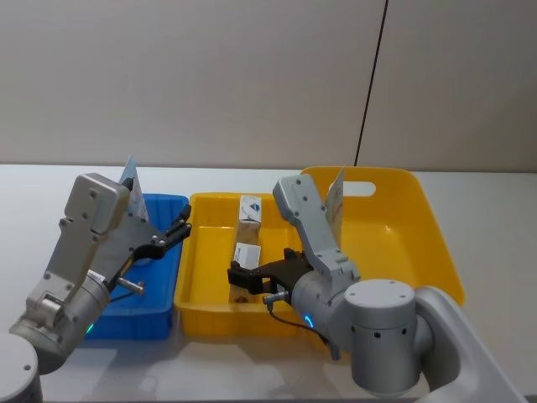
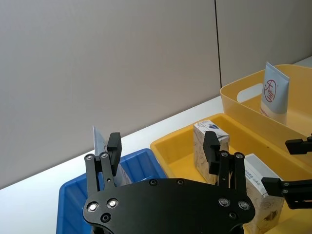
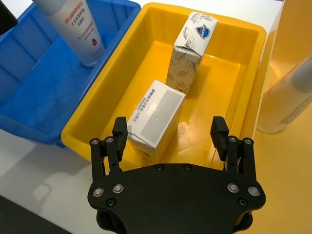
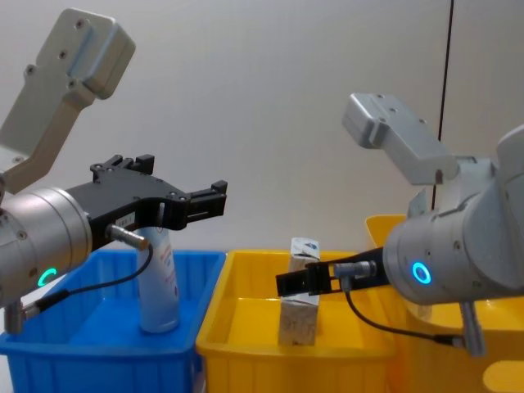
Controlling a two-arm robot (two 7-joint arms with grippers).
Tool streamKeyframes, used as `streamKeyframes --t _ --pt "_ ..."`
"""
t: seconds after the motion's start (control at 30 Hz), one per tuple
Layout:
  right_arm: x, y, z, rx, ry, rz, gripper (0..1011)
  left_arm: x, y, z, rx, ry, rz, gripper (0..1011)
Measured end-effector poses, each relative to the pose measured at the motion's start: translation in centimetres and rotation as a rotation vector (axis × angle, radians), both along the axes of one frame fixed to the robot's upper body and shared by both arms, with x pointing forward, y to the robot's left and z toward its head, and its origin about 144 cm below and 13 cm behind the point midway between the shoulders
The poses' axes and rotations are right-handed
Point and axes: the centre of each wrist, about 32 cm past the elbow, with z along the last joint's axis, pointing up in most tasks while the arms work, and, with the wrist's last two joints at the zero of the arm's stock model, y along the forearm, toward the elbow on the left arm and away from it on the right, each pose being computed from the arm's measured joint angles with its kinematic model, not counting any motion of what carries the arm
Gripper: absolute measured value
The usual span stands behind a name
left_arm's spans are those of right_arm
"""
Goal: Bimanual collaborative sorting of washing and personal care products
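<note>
One pale squeeze tube (image 1: pixel 130 178) stands upright in the blue bin (image 1: pixel 159 323); it also shows as the tube (image 4: pixel 160 282) in the chest view. My left gripper (image 1: pixel 181 229) hovers open and empty over that bin's right side, just past the tube. In the small yellow bin (image 1: pixel 210 319), one carton (image 3: pixel 191 46) stands upright and a second carton (image 3: pixel 156 119) stands upright too. Just above the second carton my right gripper (image 3: pixel 169 130) hangs open, holding nothing. A second tube (image 1: pixel 336 197) stands in the large yellow bin (image 1: pixel 436 243).
The three bins sit side by side on a white table (image 1: pixel 50 180) before a plain wall. The large yellow bin has a handle slot (image 1: pixel 359 189) in its far rim. The two grippers are close together across the blue and small yellow bins.
</note>
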Motion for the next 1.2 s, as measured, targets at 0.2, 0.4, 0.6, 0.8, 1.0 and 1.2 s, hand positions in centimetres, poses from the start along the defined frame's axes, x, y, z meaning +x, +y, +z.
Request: streamKeyframes --t 0.2,0.4,0.6,0.8,1.0,1.2 --pt "0.5 0.1 0.1 -0.009 0.002 0.004 1002 0.0 0.0 0.0 0.000 0.000 0.000 1001" --pt "1.0 0.3 0.1 -0.014 0.007 0.008 1002 0.0 0.0 0.0 0.000 0.000 0.000 1001" --pt "1.4 0.5 0.0 -0.014 0.018 0.005 1002 0.0 0.0 0.0 0.000 0.000 0.000 1001" --pt "1.6 0.8 -0.2 -0.011 0.029 -0.004 1002 0.0 0.0 0.0 0.000 0.000 0.000 1001" --pt "1.7 1.0 -0.5 -0.010 0.038 -0.016 1002 0.0 0.0 0.0 0.000 0.000 0.000 1001" --pt "1.8 1.3 -0.6 -0.010 0.044 -0.023 1002 0.0 0.0 0.0 0.000 0.000 0.000 1001"
